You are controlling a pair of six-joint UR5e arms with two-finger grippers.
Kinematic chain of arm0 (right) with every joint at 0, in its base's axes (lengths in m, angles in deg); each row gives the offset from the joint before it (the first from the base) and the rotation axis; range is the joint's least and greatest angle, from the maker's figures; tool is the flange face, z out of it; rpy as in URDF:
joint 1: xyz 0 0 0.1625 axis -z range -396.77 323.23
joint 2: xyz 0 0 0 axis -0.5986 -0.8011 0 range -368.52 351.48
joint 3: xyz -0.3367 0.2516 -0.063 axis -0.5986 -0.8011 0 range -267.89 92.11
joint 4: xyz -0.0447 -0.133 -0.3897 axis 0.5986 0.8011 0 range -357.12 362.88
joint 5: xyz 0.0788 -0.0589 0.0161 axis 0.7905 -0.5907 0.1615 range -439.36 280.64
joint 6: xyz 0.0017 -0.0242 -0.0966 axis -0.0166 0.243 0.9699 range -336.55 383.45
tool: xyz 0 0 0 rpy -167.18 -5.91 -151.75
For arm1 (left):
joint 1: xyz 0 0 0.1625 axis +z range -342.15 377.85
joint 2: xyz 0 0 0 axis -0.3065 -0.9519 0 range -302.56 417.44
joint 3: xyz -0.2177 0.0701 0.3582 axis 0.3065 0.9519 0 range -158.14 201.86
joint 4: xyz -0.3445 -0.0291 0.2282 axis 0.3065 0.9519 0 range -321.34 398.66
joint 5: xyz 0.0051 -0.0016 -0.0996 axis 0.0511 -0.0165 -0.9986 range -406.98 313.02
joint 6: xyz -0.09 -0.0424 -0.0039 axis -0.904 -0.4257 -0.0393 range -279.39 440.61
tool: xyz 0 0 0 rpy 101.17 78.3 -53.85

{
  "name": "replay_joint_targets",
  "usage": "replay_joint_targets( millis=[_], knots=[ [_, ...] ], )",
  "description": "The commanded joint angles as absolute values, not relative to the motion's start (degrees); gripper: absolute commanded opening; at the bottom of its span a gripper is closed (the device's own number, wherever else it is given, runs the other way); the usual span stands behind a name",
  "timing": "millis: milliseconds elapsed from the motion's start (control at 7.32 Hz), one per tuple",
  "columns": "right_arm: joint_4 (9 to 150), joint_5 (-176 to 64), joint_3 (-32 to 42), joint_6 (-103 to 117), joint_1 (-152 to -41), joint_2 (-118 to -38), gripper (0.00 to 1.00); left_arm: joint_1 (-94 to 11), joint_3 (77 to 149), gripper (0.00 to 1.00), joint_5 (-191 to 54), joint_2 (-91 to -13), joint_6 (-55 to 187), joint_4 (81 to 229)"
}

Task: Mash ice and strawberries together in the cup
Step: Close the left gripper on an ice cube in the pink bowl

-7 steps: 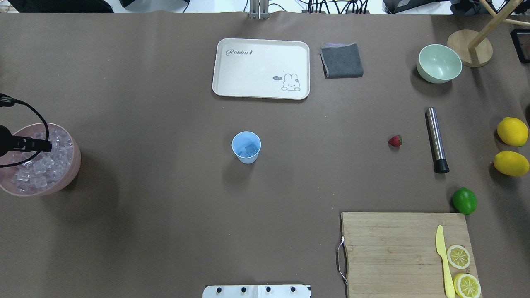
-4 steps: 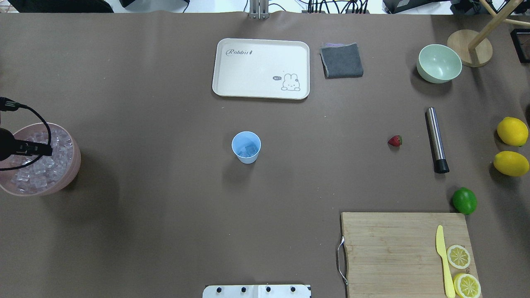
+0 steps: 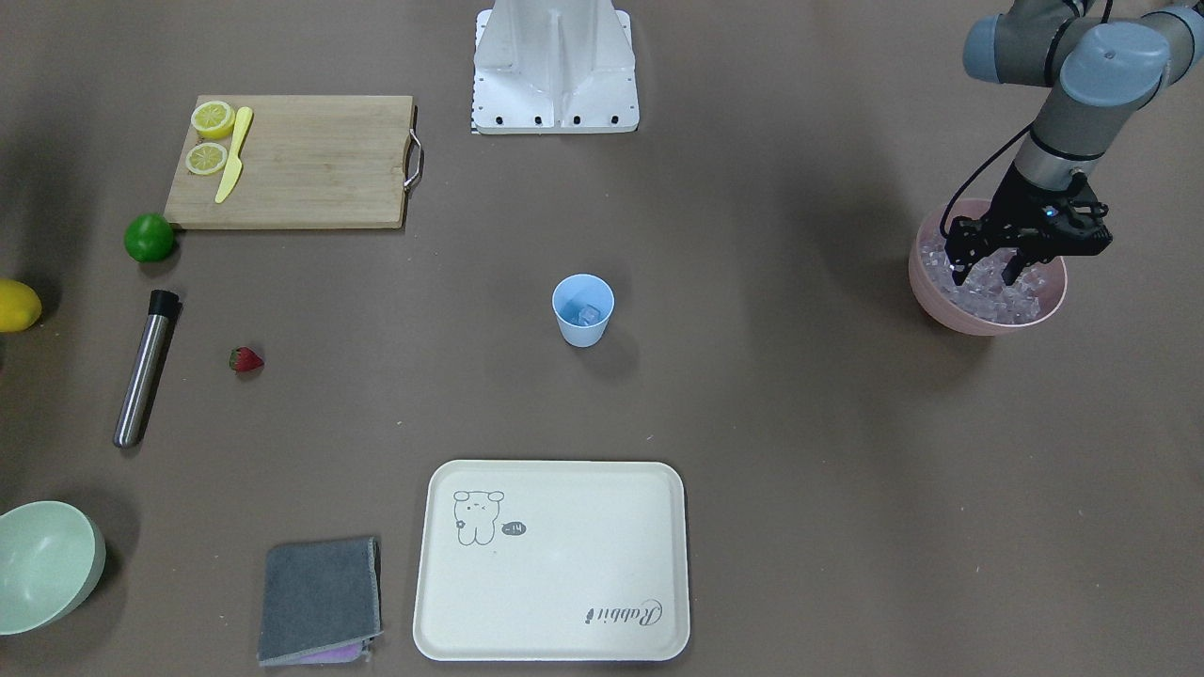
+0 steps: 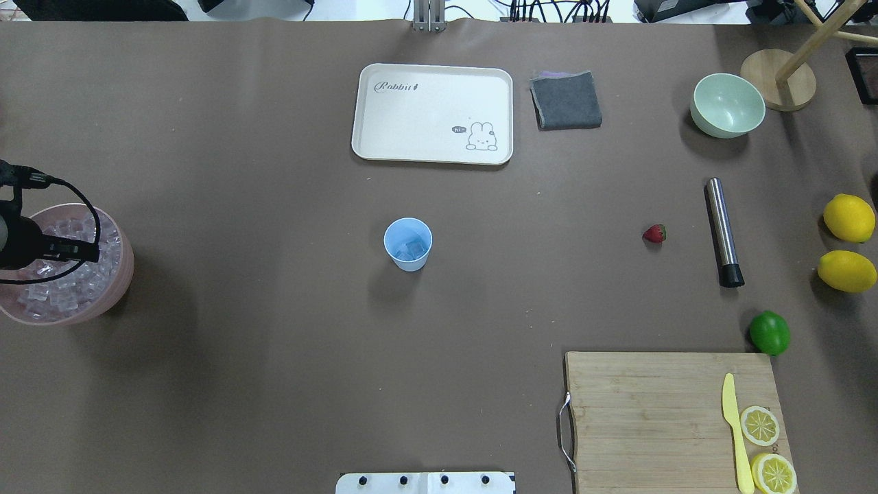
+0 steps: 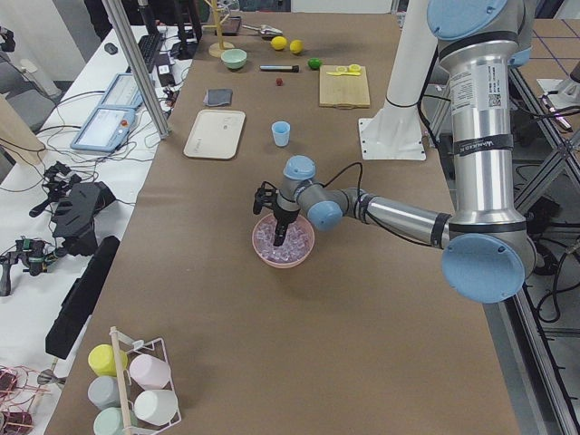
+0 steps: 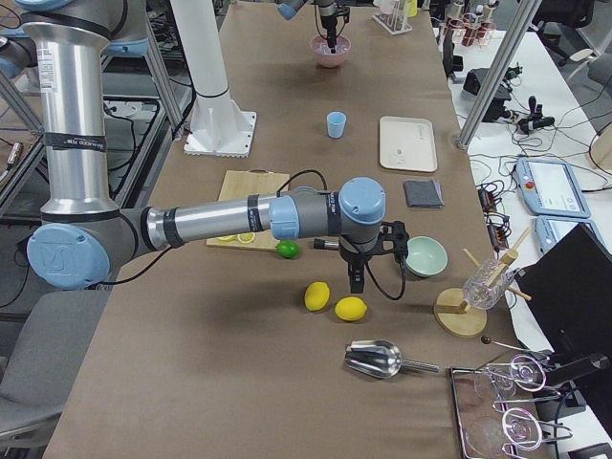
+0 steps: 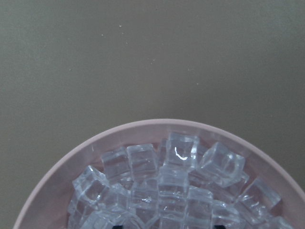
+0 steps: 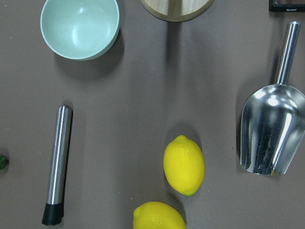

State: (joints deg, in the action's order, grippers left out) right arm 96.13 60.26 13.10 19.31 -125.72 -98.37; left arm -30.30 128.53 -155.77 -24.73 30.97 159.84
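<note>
The light-blue cup [image 4: 408, 244] stands mid-table with a little ice in it; it also shows in the front view [image 3: 583, 310]. Many ice cubes [image 7: 176, 186] fill the pink bowl [image 3: 941, 306] at the table's left end. My left gripper [image 3: 984, 273] is open, its fingertips down among the cubes in that bowl. The small red strawberry [image 4: 654, 234] lies on the table far to the right of the cup. My right gripper [image 6: 356, 282] hovers over the lemons at the right end; I cannot tell whether it is open or shut.
A steel muddler [image 4: 723, 233] lies right of the strawberry. A cream tray [image 4: 432, 113], grey cloth [image 4: 566, 101] and pale green bowl [image 4: 727, 105] sit at the far side. A lime [image 4: 769, 333], two lemons [image 4: 848, 218], a cutting board [image 4: 651, 418] and a metal scoop [image 8: 271, 133] are at the right.
My left gripper has shifted a little to the right and toward the near side over the pink bowl. Nothing else has moved.
</note>
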Motion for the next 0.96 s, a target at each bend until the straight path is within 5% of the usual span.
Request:
replay_joint_targets(
  millis=[0, 819],
  knots=[
    [96.22, 60.21, 13.09, 19.32, -125.71, -98.44, 1.00, -30.05, 128.56, 0.70, -155.79, -24.56, 30.96, 159.87],
    [96.13, 60.04, 13.09, 19.14, -125.71, -98.00, 1.00, -29.96, 129.17, 0.66, -155.88, -23.07, 30.96, 159.87]
  ],
)
